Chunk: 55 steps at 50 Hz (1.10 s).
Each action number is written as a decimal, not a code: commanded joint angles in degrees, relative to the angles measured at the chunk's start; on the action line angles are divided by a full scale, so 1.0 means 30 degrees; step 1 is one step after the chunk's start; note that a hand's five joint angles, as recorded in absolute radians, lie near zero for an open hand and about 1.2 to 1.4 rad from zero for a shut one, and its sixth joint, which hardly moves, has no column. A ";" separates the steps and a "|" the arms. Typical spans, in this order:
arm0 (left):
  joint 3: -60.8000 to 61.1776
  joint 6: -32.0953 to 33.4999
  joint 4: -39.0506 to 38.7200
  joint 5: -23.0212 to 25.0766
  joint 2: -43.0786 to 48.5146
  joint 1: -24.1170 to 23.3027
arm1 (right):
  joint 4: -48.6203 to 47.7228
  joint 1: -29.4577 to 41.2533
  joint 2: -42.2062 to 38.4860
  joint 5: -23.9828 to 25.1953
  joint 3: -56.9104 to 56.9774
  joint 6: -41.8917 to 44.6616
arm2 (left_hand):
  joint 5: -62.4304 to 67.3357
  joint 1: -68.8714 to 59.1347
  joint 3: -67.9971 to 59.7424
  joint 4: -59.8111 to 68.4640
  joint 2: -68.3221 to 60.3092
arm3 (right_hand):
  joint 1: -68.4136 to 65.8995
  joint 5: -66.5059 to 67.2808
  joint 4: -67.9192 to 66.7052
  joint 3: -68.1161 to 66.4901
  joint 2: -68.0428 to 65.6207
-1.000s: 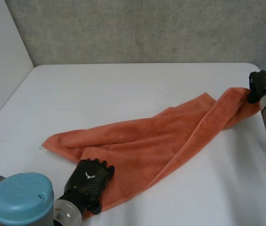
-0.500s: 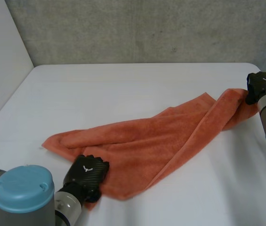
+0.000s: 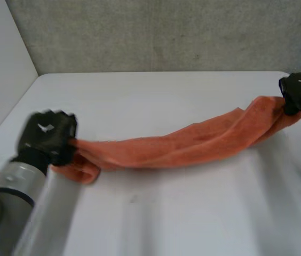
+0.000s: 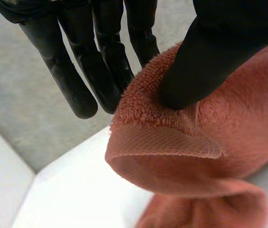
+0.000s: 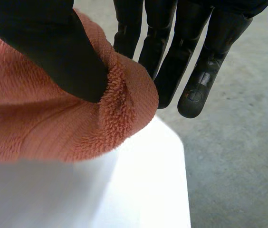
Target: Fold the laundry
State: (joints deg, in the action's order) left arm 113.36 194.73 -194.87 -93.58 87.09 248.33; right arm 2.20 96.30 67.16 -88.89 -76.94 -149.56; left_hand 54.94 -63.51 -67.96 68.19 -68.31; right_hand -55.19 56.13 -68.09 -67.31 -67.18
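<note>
My left hand (image 3: 46,136) and right hand (image 3: 299,92) each pinch one end of the orange towel (image 3: 193,141), stretched sideways across the white table (image 3: 166,213).

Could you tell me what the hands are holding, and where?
Both pinch the orange towel: the left hand at one end's edge, the right hand at the opposite end.

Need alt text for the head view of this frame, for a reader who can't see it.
An orange towel is stretched in a long, slightly sagging band between the robot's two black hands over a white table. The left hand holds one end near the table's left edge, and the right hand holds the other at the far right corner.
</note>
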 commanded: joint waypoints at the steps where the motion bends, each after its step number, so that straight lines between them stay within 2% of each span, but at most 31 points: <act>1: -0.0141 0.0715 0.4427 0.2947 -0.0643 0.2681 | 0.6002 -0.0050 0.2075 0.0597 -0.2008 0.5233 | 0.5021 -0.5498 -0.4013 0.3936 -0.3897 | -0.8272 0.4622 -0.3972 -0.4231 -0.4272; 4: 0.0180 0.1037 0.4811 0.3797 0.0260 0.2946 | 0.6737 0.0009 0.2398 0.0744 -0.2976 0.5850 | 0.5021 -0.5498 -0.4013 0.3936 -0.3897 | -0.8272 0.4622 -0.3972 -0.4231 -0.4272; 10: -0.0606 0.1623 0.4724 0.3917 0.3895 0.3152 | 0.6680 0.0155 0.2194 0.0744 -0.3447 0.5968 | 0.5021 -0.5498 -0.4013 0.3936 -0.3897 | -0.8272 0.4622 -0.3972 -0.4231 -0.4272; 15: -0.3499 0.2472 0.4227 0.3772 0.6646 0.3210 | 0.5369 0.0593 0.0707 0.0598 -0.1610 0.5619 | 0.5021 -0.5498 -0.4013 0.3936 -0.3897 | -0.8272 0.4622 -0.3972 -0.4231 -0.4272; 18: -0.4183 0.2621 0.4109 0.3624 0.6976 0.3210 | 0.4365 0.0946 0.0055 0.0510 -0.0487 0.5323 | 0.5021 -0.5498 -0.4013 0.3936 -0.3897 | -0.8272 0.4622 -0.3972 -0.4231 -0.4272; 19: -0.7345 0.3143 0.3877 0.3102 0.7585 0.3123 | 0.2828 0.1382 -0.0409 0.0336 0.1369 0.4250 | 0.5021 -0.5498 -0.4013 0.3936 -0.3897 | -0.8272 0.4622 -0.3972 -0.4231 -0.4272; 22: -1.0267 0.3148 0.3729 0.2630 0.7678 0.2919 | 0.1646 0.1561 -0.0414 0.0218 0.2845 0.2986 | 0.5021 -0.5498 -0.4013 0.3936 -0.3897 | -0.8272 0.4622 -0.3972 -0.4231 -0.4272; 23: -1.2481 0.3090 0.3438 0.2309 0.7708 0.2859 | -0.0129 0.1620 -0.0385 -0.0015 0.4941 0.0920 | 0.5021 -0.5498 -0.4013 0.3936 -0.3897 | -0.8272 0.4622 -0.3972 -0.4231 -0.4272; 24: -1.3606 0.3002 0.3174 0.2161 0.7679 0.2859 | -0.0727 0.1620 -0.0385 -0.0076 0.5600 0.0175 | 0.5021 -0.5498 -0.4013 0.3936 -0.3897 | -0.8272 0.4622 -0.3972 -0.4231 -0.4272; 27: -1.7204 0.2594 0.1366 0.1838 0.7562 0.2830 | -0.1963 0.1562 -0.0356 -0.0106 0.6690 -0.1298 | 0.5021 -0.5498 -0.4013 0.3936 -0.3897 | -0.8272 0.4622 -0.3972 -0.4231 -0.4272; 28: -1.7220 0.2591 0.1355 0.1837 0.7562 0.2830 | -0.3211 0.1533 -0.0181 -0.0077 0.7473 -0.2806 | 0.5021 -0.5498 -0.4013 0.3936 -0.3897 | -0.8272 0.4622 -0.3972 -0.4231 -0.4272; 29: -1.7945 0.2388 0.0717 0.1692 0.7561 0.2830 | -0.3223 0.1532 -0.0180 -0.0076 0.7481 -0.2821 | 0.5021 -0.5498 -0.4013 0.3936 -0.3897 | -0.8272 0.4622 -0.3972 -0.4231 -0.4272; 30: -1.7953 0.2386 0.0710 0.1691 0.7561 0.2830 | -0.6153 0.1358 0.0806 -0.0105 0.7887 -0.5460 | 0.5021 -0.5498 -0.4013 0.3936 -0.3897 | -0.8272 0.4622 -0.3972 -0.4231 -0.4272; 31: -1.9490 0.1603 -0.1349 0.1575 0.7416 0.2859 | -0.6936 0.1357 0.1164 -0.0222 0.7804 -0.5980 | 0.5021 -0.5498 -0.4013 0.3936 -0.3897 | -0.8272 0.4622 -0.3972 -0.4231 -0.4272; 32: -1.9650 0.1450 -0.1718 0.1573 0.7386 0.2888 | -0.7553 0.1386 0.1487 -0.0194 0.7717 -0.6507 | 0.5021 -0.5498 -0.4013 0.3936 -0.3897 | -0.8272 0.4622 -0.3972 -0.4231 -0.4272; 34: -1.9623 0.1332 -0.2130 0.1544 0.7182 0.2947 | -0.8928 0.1386 0.2219 0.0010 0.7047 -0.7620 | 0.5021 -0.5498 -0.4013 0.3936 -0.3897 | -0.8272 0.4622 -0.3972 -0.4231 -0.4272; 38: -1.8543 0.1127 -0.2073 0.1603 0.6859 0.2918 | -0.9521 0.1327 0.2661 0.0740 0.5058 -0.8386 | 0.5021 -0.5498 -0.4013 0.3936 -0.3897 | -0.8272 0.4622 -0.3972 -0.4231 -0.4272; 45: -1.2803 0.0980 -0.2453 0.1808 0.6068 0.3093 | -0.9171 0.1065 0.2633 0.3349 0.1860 -0.8153 | 0.5021 -0.5498 -0.4013 0.3936 -0.3897 | -0.8272 0.4622 -0.3972 -0.4231 -0.4272; 49: -0.9609 0.0892 -0.2833 0.1895 0.6009 0.3181 | -0.8644 0.0040 0.2516 0.4550 -0.0454 -0.8124 | 0.5021 -0.5498 -0.4013 0.3936 -0.3897 | -0.8272 0.4622 -0.3972 -0.4231 -0.4272; 55: -0.5682 0.0921 -0.4385 0.2656 0.6476 0.3327 | -0.8262 -0.0284 0.1227 0.6281 -0.2655 -0.7333 | 0.5021 -0.5498 -0.4013 0.3936 -0.3897 | -0.8272 0.4622 -0.3972 -0.4231 -0.4272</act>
State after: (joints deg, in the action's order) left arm 86.52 197.41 -204.37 -87.42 105.26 257.89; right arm -23.71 96.72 74.16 -74.39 -79.22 -173.65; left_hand 54.94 -63.51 -68.24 68.46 -68.53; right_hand -55.19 56.90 -68.44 -67.88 -67.52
